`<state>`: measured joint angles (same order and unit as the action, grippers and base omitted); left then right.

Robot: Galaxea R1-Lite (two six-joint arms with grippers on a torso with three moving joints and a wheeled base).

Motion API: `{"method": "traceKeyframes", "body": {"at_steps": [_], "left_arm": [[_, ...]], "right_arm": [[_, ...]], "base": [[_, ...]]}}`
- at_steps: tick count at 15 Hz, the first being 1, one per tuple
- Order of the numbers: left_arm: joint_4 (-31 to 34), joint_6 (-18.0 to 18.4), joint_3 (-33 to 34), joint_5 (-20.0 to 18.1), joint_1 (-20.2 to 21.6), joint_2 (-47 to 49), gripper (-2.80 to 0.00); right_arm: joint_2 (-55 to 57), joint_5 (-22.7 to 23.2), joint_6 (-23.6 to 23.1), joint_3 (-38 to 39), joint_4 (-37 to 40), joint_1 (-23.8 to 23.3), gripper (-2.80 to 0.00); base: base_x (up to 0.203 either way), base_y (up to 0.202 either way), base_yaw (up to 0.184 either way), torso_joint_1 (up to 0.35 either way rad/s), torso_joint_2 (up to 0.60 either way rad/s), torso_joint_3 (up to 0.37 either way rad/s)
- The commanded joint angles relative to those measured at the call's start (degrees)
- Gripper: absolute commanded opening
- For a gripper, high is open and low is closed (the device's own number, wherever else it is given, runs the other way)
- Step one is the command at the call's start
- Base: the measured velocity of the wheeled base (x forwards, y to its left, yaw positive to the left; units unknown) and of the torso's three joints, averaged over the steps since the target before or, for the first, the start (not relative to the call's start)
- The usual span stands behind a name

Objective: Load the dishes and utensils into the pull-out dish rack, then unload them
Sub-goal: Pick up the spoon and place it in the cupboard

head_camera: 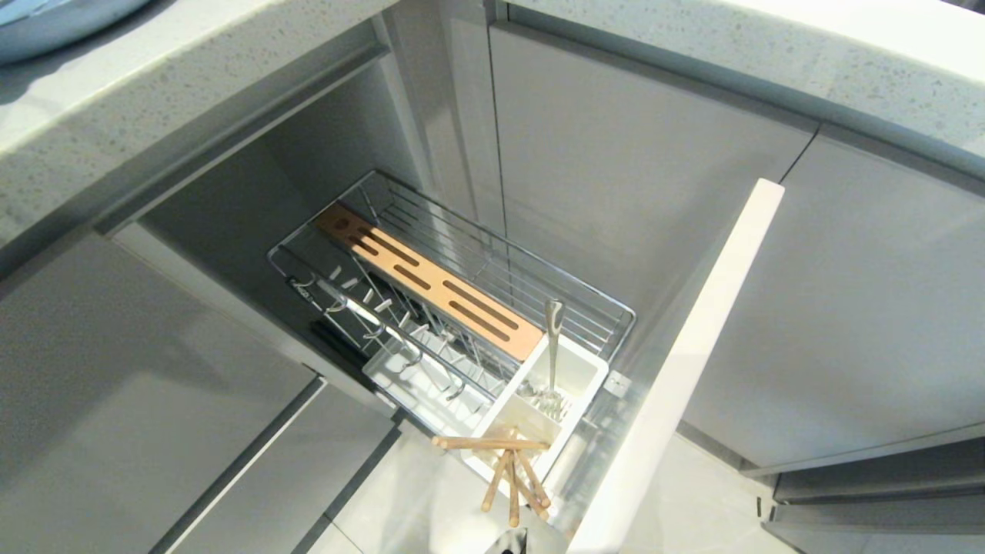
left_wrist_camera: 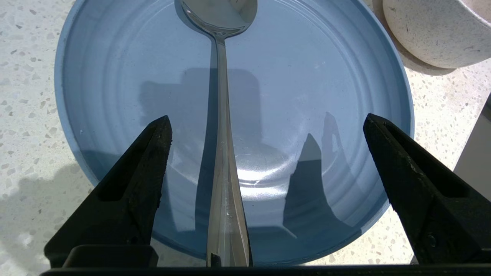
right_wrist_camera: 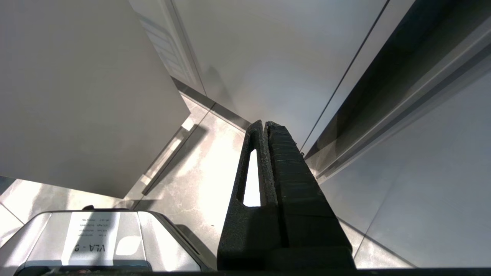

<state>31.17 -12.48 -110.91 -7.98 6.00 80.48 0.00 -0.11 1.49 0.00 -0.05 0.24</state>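
My left gripper [left_wrist_camera: 267, 120] hangs open over the light-blue plate [left_wrist_camera: 326, 76] on the speckled counter. A silver spoon [left_wrist_camera: 222, 115] lies across the plate, its handle running between the fingers, nearer one of them and touching neither. The cream bowl [left_wrist_camera: 437, 30] stands just beside the plate. In the head view the pull-out dish rack [head_camera: 492, 254] is drawn out, and the plate's edge [head_camera: 46, 23] shows on the counter at the far left. Wooden chopsticks [head_camera: 512, 469] and a silver utensil [head_camera: 552, 338] stand in its white caddy [head_camera: 573, 377]. My right gripper [right_wrist_camera: 265, 124] is shut and empty, well above the floor.
The rack's pale front panel [head_camera: 692, 362] juts out to the right of the caddy. A slotted wooden strip [head_camera: 431, 285] and metal pegs [head_camera: 369, 308] fill the basket. Grey cabinet fronts flank the opening. The robot's base [right_wrist_camera: 96, 237] sits on the pale floor below the right gripper.
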Motion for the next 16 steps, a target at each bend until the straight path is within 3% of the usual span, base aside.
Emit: {"method": "traceKeyframes", "body": {"at_steps": [1, 13, 14, 16], "left_arm": [[0.1, -0.1, 0.0, -0.2, 0.0, 0.3, 0.00], [0.1, 0.0, 0.0, -0.3, 0.1, 1.1, 0.00], [0.1, 0.0, 0.0, -0.3, 0.1, 1.1, -2.80], [0.1, 0.1, 0.0, -0.2, 0.1, 1.0, -2.80]], "right_arm": [[0.0, -0.1, 0.0, 0.1, 0.0, 0.0, -2.80], [0.0, 0.0, 0.0, 0.0, 0.0, 0.0, -2.80], [0.0, 0.0, 0.0, 0.1, 0.0, 0.0, -2.80], [0.0, 0.0, 0.0, 0.1, 0.0, 0.0, -2.80]], "base": [[0.000, 0.000, 0.000, 0.000, 0.00, 0.000], [0.000, 0.000, 0.000, 0.000, 0.00, 0.000], [0.000, 0.000, 0.000, 0.000, 0.00, 0.000], [0.000, 0.000, 0.000, 0.000, 0.00, 0.000]]}}
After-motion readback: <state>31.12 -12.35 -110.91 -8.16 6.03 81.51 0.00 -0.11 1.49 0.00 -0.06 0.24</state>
